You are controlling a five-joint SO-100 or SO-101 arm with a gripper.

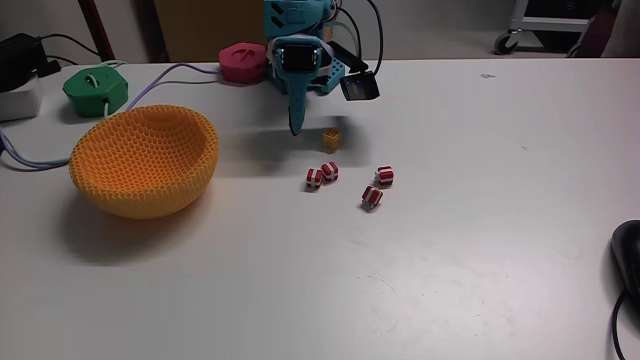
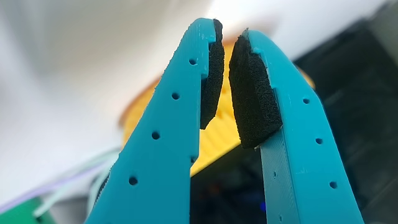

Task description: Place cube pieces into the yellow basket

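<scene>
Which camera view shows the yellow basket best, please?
The fixed view shows it best: the whole yellow basket stands on the table, left of the cube pieces, with its honeycomb mesh clear. The wrist view shows just a blurred yellow patch behind the tool.

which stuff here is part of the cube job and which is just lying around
Job: yellow basket; four striped cubes; yellow cube; gripper, nearly closed and empty.

Lying about: green gadget; pink gadget; cables; black object at the right edge.
</scene>
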